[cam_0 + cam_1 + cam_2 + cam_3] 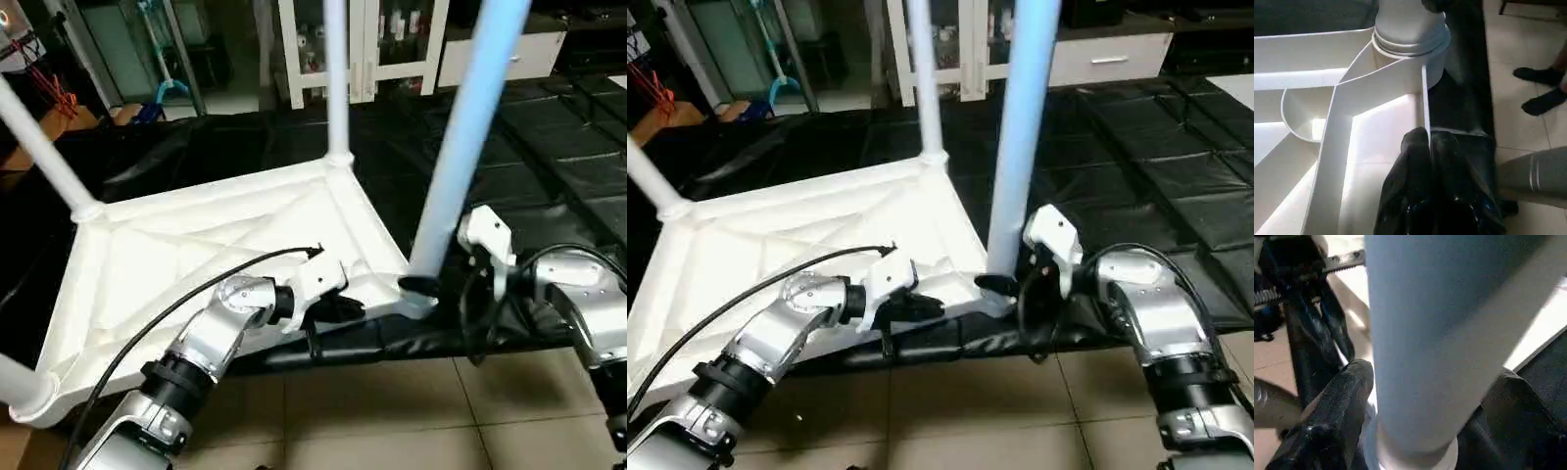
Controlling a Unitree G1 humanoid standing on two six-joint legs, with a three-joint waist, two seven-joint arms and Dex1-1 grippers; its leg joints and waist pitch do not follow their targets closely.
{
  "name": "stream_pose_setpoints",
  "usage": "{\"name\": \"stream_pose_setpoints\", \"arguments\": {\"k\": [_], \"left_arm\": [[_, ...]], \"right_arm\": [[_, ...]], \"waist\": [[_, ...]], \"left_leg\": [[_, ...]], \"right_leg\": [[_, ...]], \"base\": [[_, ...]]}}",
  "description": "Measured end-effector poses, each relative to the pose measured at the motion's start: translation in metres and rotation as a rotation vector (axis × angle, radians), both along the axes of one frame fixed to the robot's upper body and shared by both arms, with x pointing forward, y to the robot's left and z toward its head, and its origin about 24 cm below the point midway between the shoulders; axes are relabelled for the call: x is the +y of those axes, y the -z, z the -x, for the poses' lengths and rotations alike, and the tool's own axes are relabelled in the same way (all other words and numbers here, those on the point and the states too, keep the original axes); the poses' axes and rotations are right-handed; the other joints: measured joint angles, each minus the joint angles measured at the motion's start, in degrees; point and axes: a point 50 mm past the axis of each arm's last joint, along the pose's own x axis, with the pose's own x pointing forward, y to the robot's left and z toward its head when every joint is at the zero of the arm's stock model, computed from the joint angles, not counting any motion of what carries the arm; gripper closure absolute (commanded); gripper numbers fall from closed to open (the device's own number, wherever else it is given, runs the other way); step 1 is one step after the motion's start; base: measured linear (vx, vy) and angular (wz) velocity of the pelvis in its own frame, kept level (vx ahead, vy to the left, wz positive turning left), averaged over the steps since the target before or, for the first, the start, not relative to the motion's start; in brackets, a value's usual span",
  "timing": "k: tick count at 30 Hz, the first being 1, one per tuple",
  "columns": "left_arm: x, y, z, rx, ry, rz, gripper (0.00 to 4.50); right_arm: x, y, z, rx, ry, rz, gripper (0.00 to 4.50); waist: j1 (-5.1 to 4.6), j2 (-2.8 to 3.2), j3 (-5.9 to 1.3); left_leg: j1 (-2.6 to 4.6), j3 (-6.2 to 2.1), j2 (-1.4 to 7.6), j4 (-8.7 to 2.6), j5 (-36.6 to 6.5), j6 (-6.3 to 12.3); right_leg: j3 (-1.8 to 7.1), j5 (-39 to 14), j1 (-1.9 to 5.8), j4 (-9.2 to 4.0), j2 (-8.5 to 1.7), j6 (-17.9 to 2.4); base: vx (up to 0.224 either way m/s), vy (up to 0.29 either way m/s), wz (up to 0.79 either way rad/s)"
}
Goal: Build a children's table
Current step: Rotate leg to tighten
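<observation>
The children's table lies upside down: its white ribbed tabletop (196, 245) rests on a black mat, with white legs standing up from its corner sockets. The near right leg (470, 127) rises from the socket (1410, 34) at the front corner. My left gripper (338, 308) is shut on the tabletop's thin front rim (1425, 98), just left of that corner. My right gripper (421, 286) is open, with one black finger (1342, 401) on each side of the leg's base (1425, 382).
Further legs stand at the far corner (336, 78), the left corner (39, 147) and the near left corner (15, 382). Black mats (549, 147) cover the ground behind, tiled floor (411, 411) lies in front. A white glass-door cabinet (372, 49) stands at the back. A person's feet (1540, 76) are nearby.
</observation>
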Motion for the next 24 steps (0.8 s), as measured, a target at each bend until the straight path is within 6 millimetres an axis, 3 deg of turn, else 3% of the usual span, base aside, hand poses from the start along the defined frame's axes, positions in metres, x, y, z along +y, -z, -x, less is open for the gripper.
{"name": "stream_pose_setpoints", "arguments": {"k": [3,4,11,20,24], "left_arm": [[-0.0003,-0.0002,-0.0003,0.002,0.010,-0.002,4.50],[-0.0003,-0.0003,-0.0001,0.003,0.014,-0.003,4.50],[-0.0009,-0.0004,0.0011,0.002,0.040,-0.005,4.50],[0.0005,-0.0008,0.0009,0.002,0.063,-0.011,4.50],[0.0006,-0.0014,-0.0002,0.000,0.073,-0.018,4.50]], "right_arm": [[-0.0013,0.0000,0.0012,0.011,-0.018,0.007,0.98],[-0.0017,0.0001,0.0016,0.015,-0.024,0.011,1.25],[-0.0035,0.0057,0.0045,0.058,-0.061,0.041,1.72],[-0.0004,0.0072,0.0045,0.066,-0.066,0.026,2.49],[-0.0001,0.0074,0.0043,0.065,-0.063,0.025,2.57]], "waist": [[-0.12,0.04,-0.03],[-0.11,0.04,-0.03],[-0.02,0.02,-0.02],[-0.04,0.03,-0.02],[-0.07,0.03,-0.02]], "left_leg": [[-0.03,0.35,0.03,-0.19,0.08,0.11],[-0.05,0.41,0.03,-0.21,0.09,0.14],[-0.06,0.96,0.01,-0.28,0.17,0.28],[-0.06,1.01,0.01,-0.36,0.18,0.29],[-0.06,1.01,0.01,-0.42,0.18,0.29]], "right_leg": [[0.06,0.38,0.00,-0.45,-0.08,0.04],[0.07,0.45,0.00,-0.53,-0.11,0.04],[0.02,0.49,-0.01,-0.55,-0.52,0.04],[0.01,0.49,-0.03,-0.57,-0.56,0.04],[0.00,0.49,-0.04,-0.59,-0.56,0.04]], "base": [[0.000,0.000,0.00],[0.000,0.000,0.00],[0.000,0.000,0.00],[0.000,0.000,0.00],[0.000,0.000,0.00]]}}
